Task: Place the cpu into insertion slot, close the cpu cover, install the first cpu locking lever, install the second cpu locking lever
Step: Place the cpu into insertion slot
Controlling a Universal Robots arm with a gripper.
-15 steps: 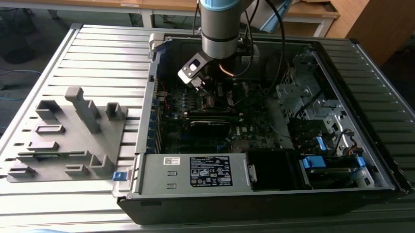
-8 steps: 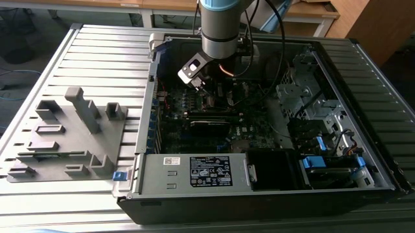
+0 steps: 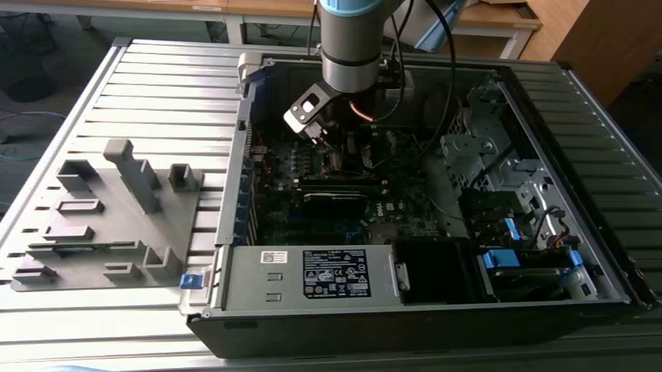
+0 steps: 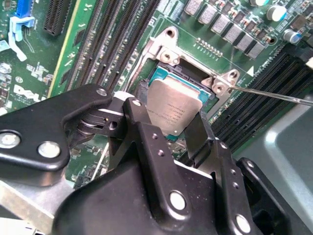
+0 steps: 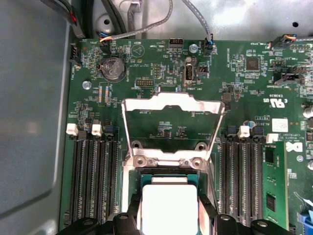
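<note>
My gripper [image 4: 167, 116] is shut on the cpu [image 4: 171, 108], a silver-grey square chip pinched by its two edges between the black fingers [image 4: 138, 117]. The chip hangs tilted just above the insertion slot [image 4: 168, 75], whose black bed shows around it. In the first wrist view the cpu [image 5: 168, 208] sits over the slot [image 5: 145, 179], and the cpu cover [image 5: 172, 101] stands swung open beyond it. A thin locking lever [image 4: 274, 94] sticks out sideways from the socket's metal rim. In the exterior view the gripper [image 3: 329, 146] reaches down into the open computer case [image 3: 414, 310].
Long black memory slots [image 5: 93, 181] flank the socket on both sides. Cables [image 5: 146, 24] and a coin cell [image 5: 111, 68] lie beyond the cover. A grey parts fixture [image 3: 104, 217] sits at the exterior view's left. Drive bays [image 3: 517, 256] fill the case's right.
</note>
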